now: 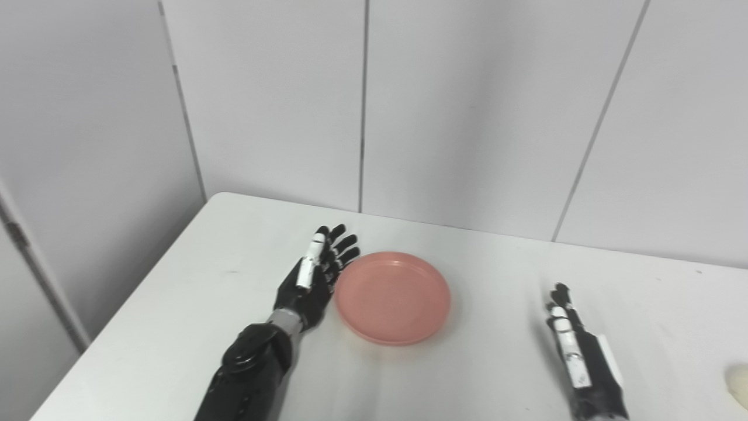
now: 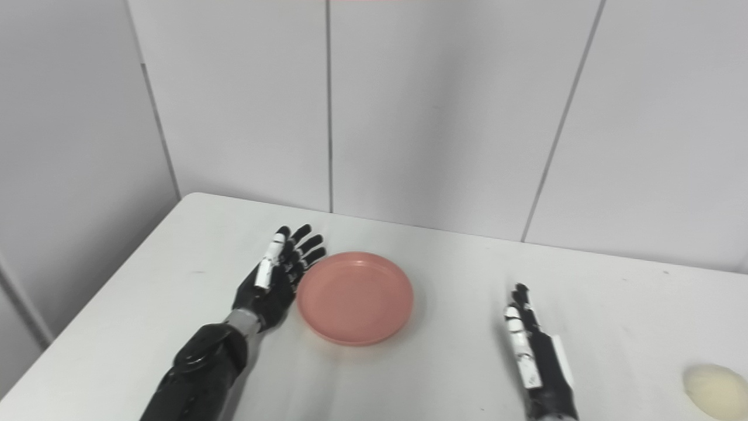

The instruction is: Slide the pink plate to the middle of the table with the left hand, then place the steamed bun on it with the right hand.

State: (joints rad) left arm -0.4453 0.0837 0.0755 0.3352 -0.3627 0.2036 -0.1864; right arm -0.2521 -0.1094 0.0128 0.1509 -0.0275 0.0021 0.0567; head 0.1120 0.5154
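A round pink plate [image 1: 391,297] lies flat on the white table [image 1: 467,257], a little left of its middle, with nothing on it. My left hand [image 1: 315,275] stands edge-on against the plate's left rim, fingers straight and spread, open. My right hand [image 2: 529,345] rests open on the table well right of the plate, fingers stretched forward and holding nothing. The steamed bun [image 2: 716,390], pale cream and rounded, sits at the table's near right, apart from my right hand; the left eye view shows only its edge [image 1: 739,383].
Grey wall panels [image 1: 362,105] rise right behind the table's far edge. The table's left edge [image 1: 134,292] runs diagonally down past my left forearm.
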